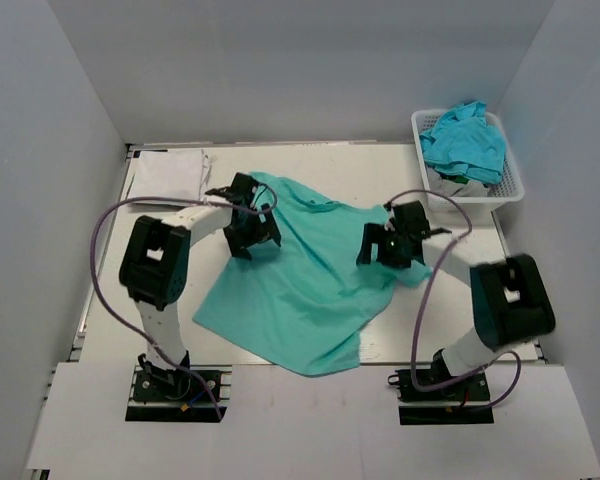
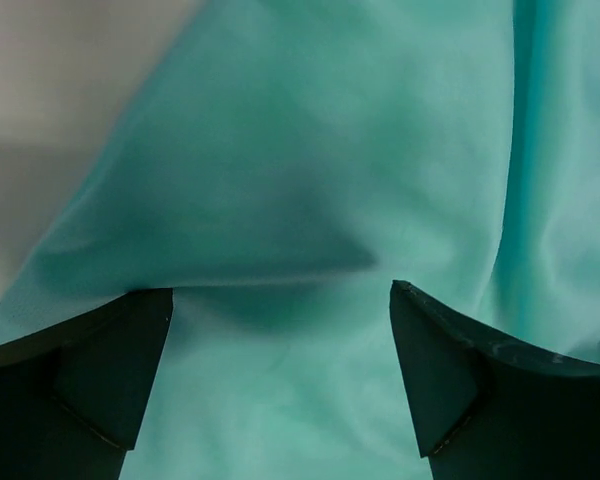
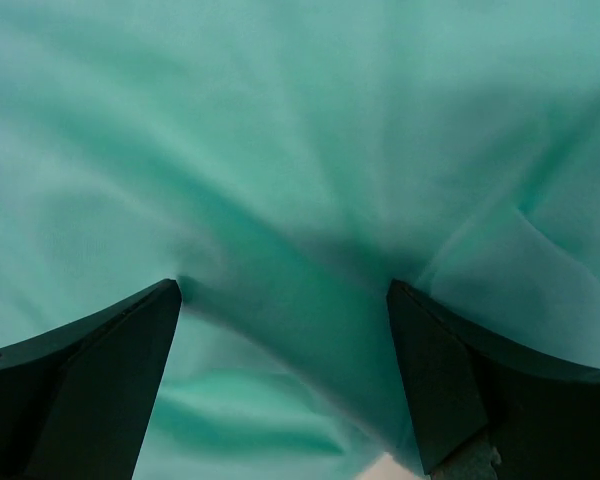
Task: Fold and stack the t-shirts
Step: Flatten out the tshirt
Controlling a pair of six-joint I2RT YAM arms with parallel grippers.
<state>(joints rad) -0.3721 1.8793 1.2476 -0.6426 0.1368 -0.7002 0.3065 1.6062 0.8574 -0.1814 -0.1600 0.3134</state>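
Teal t-shirt (image 1: 300, 290) lay spread in the middle of the frame, slanted, with the collar toward upper centre and the hem toward lower centre. It was rumpled, with creases running across it and its right edge bunched. A white folded t-shirt (image 1: 170, 175) sat flat at the upper left. More teal t-shirts (image 1: 465, 145) were heaped in a white lattice basket (image 1: 515, 185) at the upper right.

Left gripper (image 1: 250, 225) was over the shirt's upper left part and right gripper (image 1: 392, 245) over its right edge. Both were released, jaws spread wide with nothing clamped.

The white table (image 1: 380, 170) was boxed in by plain grey wall panels (image 1: 280, 60) on three sides, with the arm bases at the bottom edge.

The top view alone showed the basket, the white shirt and the full layout. The left wrist view was blurry and close, showing a raised fold of teal cloth between the dark fingers (image 2: 100, 360) and a bare pale surface in its upper left. The right wrist view was filled with teal cloth, soft folds converging between the fingers (image 3: 460, 380).
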